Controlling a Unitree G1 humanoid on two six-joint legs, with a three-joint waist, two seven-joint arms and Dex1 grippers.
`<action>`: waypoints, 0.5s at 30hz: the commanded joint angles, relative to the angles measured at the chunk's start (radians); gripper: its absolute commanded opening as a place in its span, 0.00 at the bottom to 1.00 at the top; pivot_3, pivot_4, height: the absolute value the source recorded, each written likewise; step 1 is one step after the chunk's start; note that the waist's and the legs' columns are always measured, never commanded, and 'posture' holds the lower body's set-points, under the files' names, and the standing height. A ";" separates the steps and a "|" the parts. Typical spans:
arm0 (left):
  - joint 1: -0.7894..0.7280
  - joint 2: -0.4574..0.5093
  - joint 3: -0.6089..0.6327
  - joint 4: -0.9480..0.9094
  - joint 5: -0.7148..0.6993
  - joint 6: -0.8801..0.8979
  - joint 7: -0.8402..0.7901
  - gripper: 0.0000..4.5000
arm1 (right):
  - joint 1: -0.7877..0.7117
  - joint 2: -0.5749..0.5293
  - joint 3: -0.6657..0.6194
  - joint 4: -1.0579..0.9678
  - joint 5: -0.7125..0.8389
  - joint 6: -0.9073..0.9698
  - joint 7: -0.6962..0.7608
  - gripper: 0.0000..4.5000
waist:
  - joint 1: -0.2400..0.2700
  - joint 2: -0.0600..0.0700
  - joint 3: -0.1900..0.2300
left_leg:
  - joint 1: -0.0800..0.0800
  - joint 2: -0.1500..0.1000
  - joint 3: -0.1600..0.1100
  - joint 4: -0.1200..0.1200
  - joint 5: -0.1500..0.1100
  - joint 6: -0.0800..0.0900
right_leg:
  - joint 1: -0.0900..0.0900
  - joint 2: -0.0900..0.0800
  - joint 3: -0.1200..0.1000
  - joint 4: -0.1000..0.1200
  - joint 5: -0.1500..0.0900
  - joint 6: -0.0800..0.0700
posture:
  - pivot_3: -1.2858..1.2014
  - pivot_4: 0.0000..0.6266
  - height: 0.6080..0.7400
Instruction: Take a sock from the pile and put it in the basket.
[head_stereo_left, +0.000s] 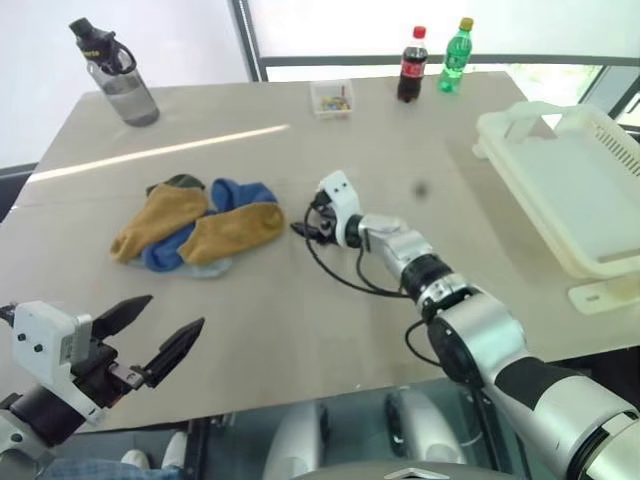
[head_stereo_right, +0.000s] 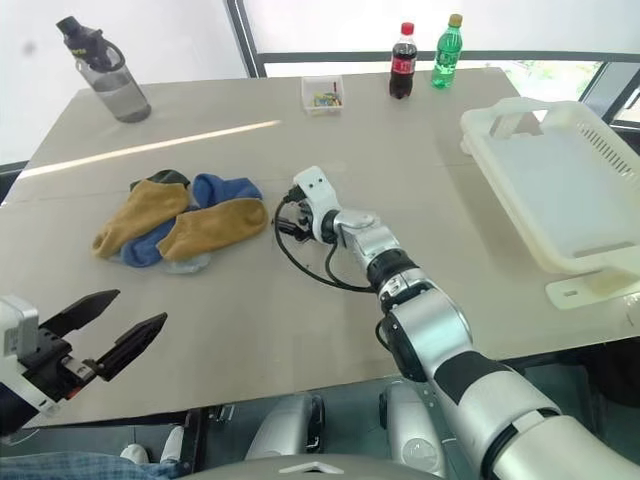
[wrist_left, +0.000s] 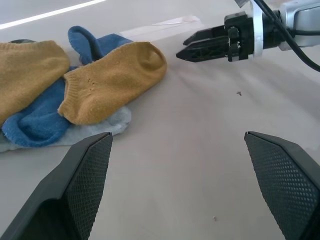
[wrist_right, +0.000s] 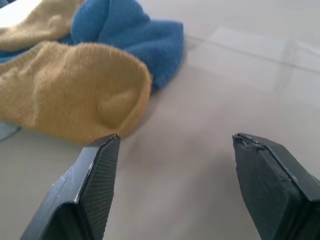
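Observation:
The pile (head_stereo_left: 195, 225) of mustard-yellow, blue and dark green socks lies left of the table's middle. Its nearest mustard-yellow sock (head_stereo_left: 235, 232) lies on top, toe pointing right. My right gripper (head_stereo_left: 303, 228) hovers low just right of that toe, open and empty. In the right wrist view the sock (wrist_right: 70, 95) lies just beyond one of the fingers (wrist_right: 97, 175), a little apart from it. My left gripper (head_stereo_left: 172, 312) is open and empty near the table's front left edge, well short of the pile. The cream-white basket (head_stereo_left: 575, 185) sits at the table's right edge.
A grey water bottle (head_stereo_left: 115, 72) stands at the back left. A small clear box (head_stereo_left: 332, 97), a cola bottle (head_stereo_left: 412, 65) and a green bottle (head_stereo_left: 455, 55) stand along the back edge. Bare tabletop (head_stereo_left: 440, 170) lies between the right gripper and the basket.

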 joint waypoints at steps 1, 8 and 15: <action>-0.020 0.020 -0.014 -0.008 -0.011 -0.013 0.003 1.00 | -0.014 0.079 -0.011 -0.081 0.035 -0.049 0.168 0.82 | 0.000 0.000 0.000 | 0.000 0.000 0.000 0.000 0.000 0.000 | 0.000 0.000 0.000 0.000 0.000 0.000 | 0.52 0.24 1.00; -0.137 0.072 -0.147 0.062 0.028 0.002 0.010 1.00 | 0.317 -0.257 0.079 -0.818 0.134 0.178 0.564 0.82 | 0.038 0.001 0.000 | -0.001 -0.001 -0.002 -0.001 0.000 0.000 | 0.002 -0.001 -0.003 -0.002 0.002 0.004 | 0.52 0.24 1.00; -0.342 0.112 -0.318 0.167 0.058 0.055 0.063 1.00 | 0.537 -0.611 -0.043 -1.342 0.265 0.494 0.533 0.82 | 0.033 0.002 0.001 | 0.000 -0.002 0.001 -0.001 0.000 0.000 | 0.001 0.000 -0.001 -0.001 0.002 0.004 | 0.52 0.24 1.00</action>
